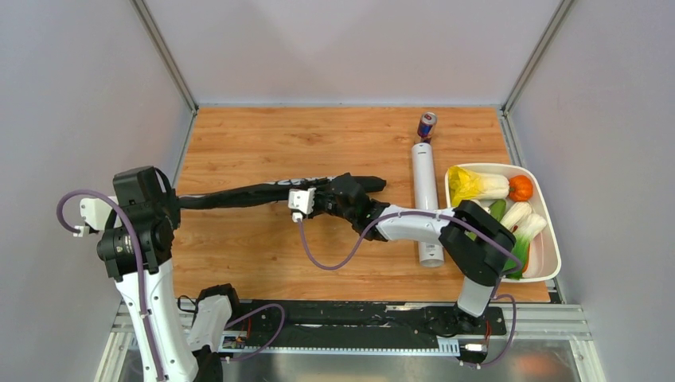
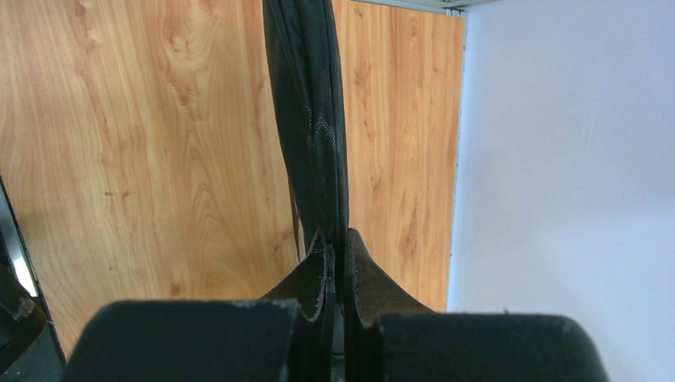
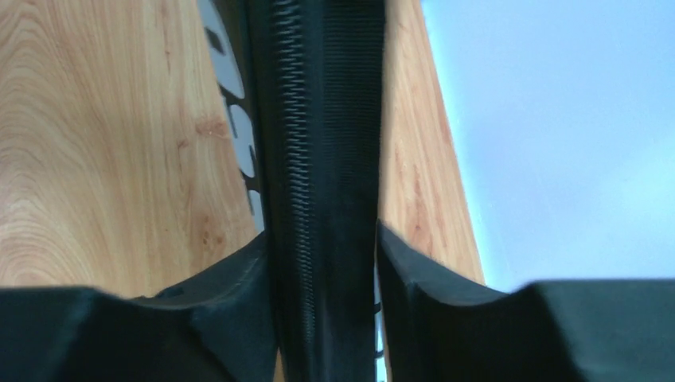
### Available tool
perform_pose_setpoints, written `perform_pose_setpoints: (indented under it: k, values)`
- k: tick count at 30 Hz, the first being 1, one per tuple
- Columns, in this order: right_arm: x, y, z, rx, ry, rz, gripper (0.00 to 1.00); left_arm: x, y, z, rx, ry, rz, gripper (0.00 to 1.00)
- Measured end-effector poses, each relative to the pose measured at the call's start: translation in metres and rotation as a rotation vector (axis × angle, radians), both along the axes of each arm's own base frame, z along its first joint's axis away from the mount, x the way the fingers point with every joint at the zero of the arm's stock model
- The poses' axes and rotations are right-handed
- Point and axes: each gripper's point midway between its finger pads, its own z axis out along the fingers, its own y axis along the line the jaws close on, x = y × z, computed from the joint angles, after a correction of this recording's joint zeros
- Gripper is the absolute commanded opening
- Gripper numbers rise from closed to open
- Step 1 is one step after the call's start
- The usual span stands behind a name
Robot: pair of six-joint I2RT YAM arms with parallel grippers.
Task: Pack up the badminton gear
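The left pincer (image 2: 336, 237) is clenching the thin end of the one black racket bag (image 2: 314, 119). The right pincer (image 3: 320, 235) is straddling its zipper (image 3: 298, 159); grasping or released, I cannot tell. From above, the bag is stretching across the desk (image 1: 239, 143); the right arm (image 1: 414, 225) is crossing one white tube (image 1: 424, 179), one can (image 1: 427, 125) at its far end, one vegetable tray (image 1: 548, 248) beside it.

Wooden table (image 1: 263, 135): white tube (image 1: 426, 199), drink can (image 1: 427, 125), vegetable tray (image 1: 543, 248).
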Motion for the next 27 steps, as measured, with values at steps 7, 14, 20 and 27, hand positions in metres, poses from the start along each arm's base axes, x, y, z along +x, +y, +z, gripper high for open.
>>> perform_pose_setpoints:
  k: [7, 14, 20, 27]
  values:
    - [-0.001, 0.008, -0.011, 0.0, 0.07, -0.008, 0.0, 0.008, 0.001, 0.012, 0.052, -0.041, -0.049, 0.5]
    - [-0.011, 0.023, 0.013, 0.113, 0.374, -0.018, 0.0, 0.048, 0.002, 0.083, 0.296, -0.22, -0.236, 0.61]
    - [-0.006, 0.05, 0.047, 0.214, 0.633, 0.031, 0.0, 0.066, -0.012, 0.133, 0.474, -0.332, -0.407, 0.62]
    - [0.011, 0.064, 0.032, 0.276, 0.94, -0.01, 0.0, 0.072, -0.027, 0.116, 0.519, -0.355, -0.524, 0.61]
